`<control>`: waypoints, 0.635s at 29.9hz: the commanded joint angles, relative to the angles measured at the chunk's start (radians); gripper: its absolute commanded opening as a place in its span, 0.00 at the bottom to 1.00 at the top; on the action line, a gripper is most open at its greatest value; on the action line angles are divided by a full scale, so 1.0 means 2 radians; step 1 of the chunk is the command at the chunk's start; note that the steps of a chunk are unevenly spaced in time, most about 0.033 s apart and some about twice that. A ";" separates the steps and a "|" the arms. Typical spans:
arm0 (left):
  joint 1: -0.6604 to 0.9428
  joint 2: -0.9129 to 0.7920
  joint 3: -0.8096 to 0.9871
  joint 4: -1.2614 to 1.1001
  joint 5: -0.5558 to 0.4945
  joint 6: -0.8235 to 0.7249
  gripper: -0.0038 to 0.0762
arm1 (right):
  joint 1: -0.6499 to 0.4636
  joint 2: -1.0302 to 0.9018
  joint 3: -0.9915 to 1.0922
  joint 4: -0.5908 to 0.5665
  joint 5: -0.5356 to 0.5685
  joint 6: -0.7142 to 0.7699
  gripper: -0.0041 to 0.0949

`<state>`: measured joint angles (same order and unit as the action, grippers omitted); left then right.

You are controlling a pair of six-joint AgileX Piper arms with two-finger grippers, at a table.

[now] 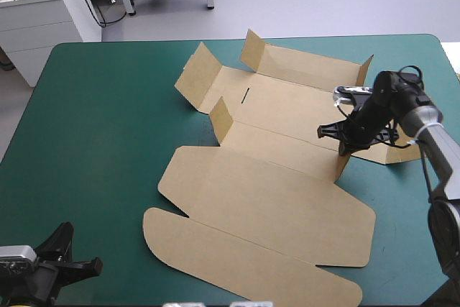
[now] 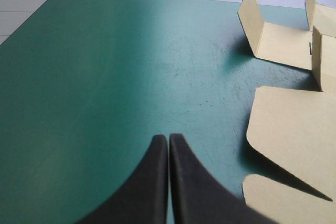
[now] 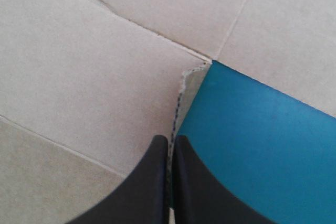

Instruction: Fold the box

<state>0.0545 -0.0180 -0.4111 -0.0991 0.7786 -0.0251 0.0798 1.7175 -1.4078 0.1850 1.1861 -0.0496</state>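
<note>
The box point(image 1: 266, 192) lies mostly flat across the middle and right of the table point(image 1: 100, 127), with small flaps standing along its far side. The right gripper point(image 1: 343, 150) pinches a side flap point(image 1: 342, 170) near the table's right edge, fingers nearly closed on the board. The flap is best swung about its crease, not pulled, or the sheet may slide. The left gripper point(image 2: 168, 137), closed and empty at the near left corner, could pin the sheet.
</note>
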 commanded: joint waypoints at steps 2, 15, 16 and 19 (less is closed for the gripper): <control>-0.002 0.000 -0.012 -0.003 -0.040 -0.005 0.04 | 0.045 0.020 -0.081 -0.027 -0.002 -0.049 0.04; -0.002 0.000 -0.012 -0.003 -0.040 -0.005 0.04 | 0.134 0.099 -0.225 -0.048 0.031 -0.293 0.04; -0.002 0.000 -0.012 -0.003 -0.040 -0.005 0.04 | 0.138 0.100 -0.227 -0.049 0.031 -0.319 0.04; -0.002 0.000 -0.012 -0.003 -0.040 -0.005 0.04 | 0.149 0.101 -0.228 -0.051 0.023 -0.400 0.03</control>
<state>0.0545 -0.0180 -0.4111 -0.0991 0.7786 -0.0251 0.3621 1.9744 -1.8272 0.0901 1.2204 -0.6807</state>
